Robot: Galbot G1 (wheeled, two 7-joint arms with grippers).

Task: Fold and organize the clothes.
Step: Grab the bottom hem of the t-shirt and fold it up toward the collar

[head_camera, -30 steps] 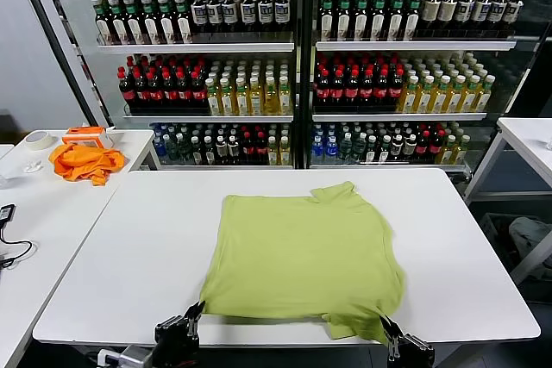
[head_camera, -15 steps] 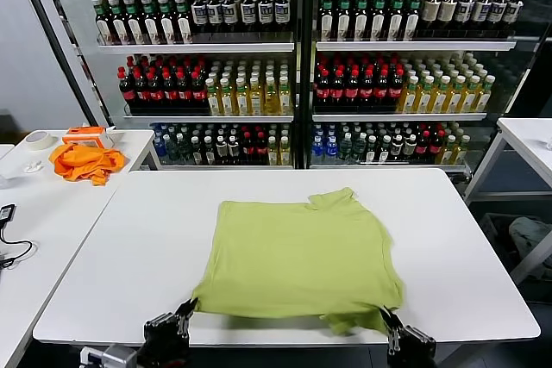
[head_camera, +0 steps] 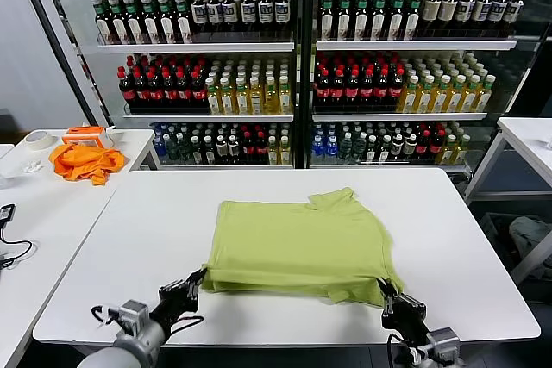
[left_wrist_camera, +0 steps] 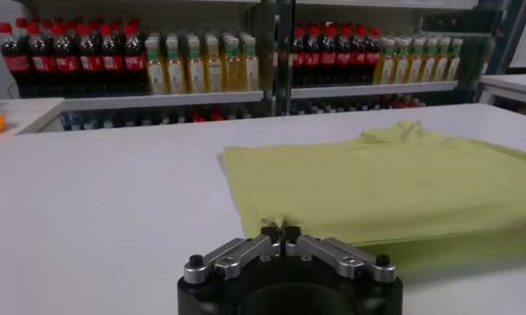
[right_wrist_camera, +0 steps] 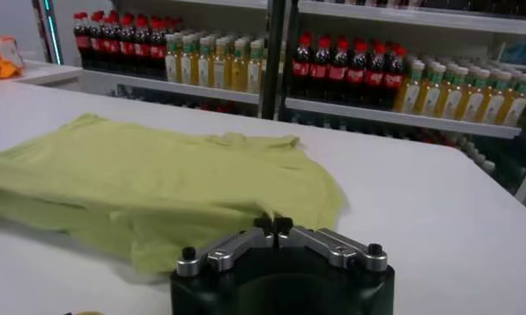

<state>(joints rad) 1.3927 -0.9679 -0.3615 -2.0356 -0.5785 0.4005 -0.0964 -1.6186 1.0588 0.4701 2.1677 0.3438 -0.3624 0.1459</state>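
Head view: lime T-shirt [head_camera: 297, 243] flat on white table [head_camera: 129, 239], collar end toward the right. Near side edge raised off the table at both corners. Left pincer [head_camera: 197, 278] clamped on the near-left hem corner; right pincer [head_camera: 385, 289] clamped on the near-right corner. Orange cloth [head_camera: 84, 161] on side table, well apart, not involved.

Left wrist view: left pincer [left_wrist_camera: 280, 231] shut, pinching the shirt edge; T-shirt [left_wrist_camera: 391, 184] spread beyond it.

Right wrist view: right pincer [right_wrist_camera: 272, 225] shut on a bunched shoulder fold; T-shirt [right_wrist_camera: 151, 184] beyond, slightly rumpled.

Judged step: first fold, near side edge toward the middle. Next move likely calls for both arms carrying the side edge forward level and together, then release near the middle. Risk: uneven fold at the right corner.
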